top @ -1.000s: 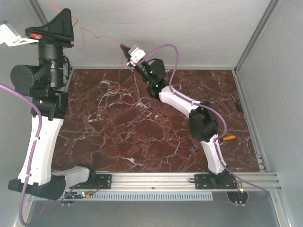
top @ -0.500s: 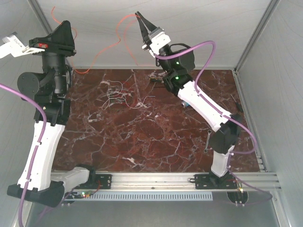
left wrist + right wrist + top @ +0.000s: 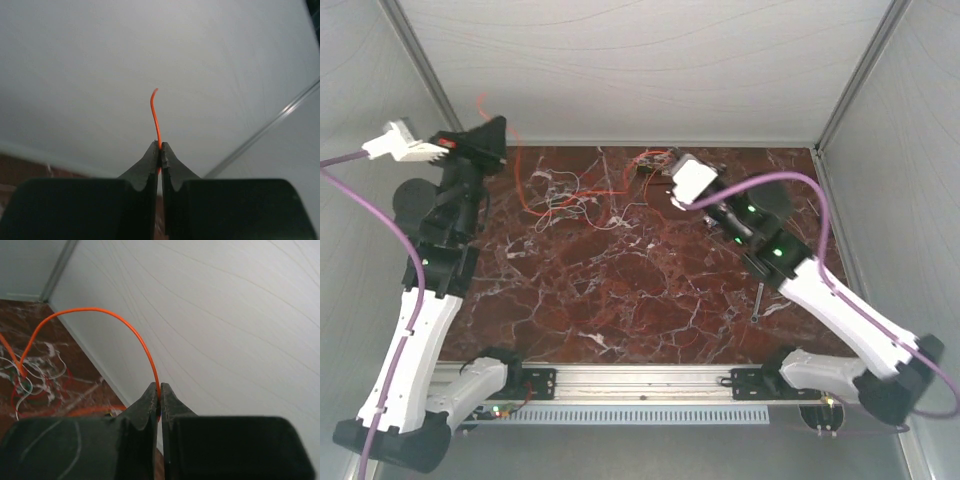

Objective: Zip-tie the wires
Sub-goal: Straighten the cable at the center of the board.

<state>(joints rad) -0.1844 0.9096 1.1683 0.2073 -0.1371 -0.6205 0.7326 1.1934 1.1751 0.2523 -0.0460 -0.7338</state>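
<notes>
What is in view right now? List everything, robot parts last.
Wires: one loose tangle, red and white, far left-centre of the table.
Small thin object: one, grey, right side of the table; too small to identify.
Table: one, dark red marble with white veins.
Walls: pale grey, around the table.
Left tool: one, black, far-left corner, shut on a red strand.
Right tool: one, black, far centre, shut on a red strand.

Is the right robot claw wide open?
No, the right gripper is pinched shut on a thin orange-red wire that arches away to the left from between its black fingertips.
</notes>
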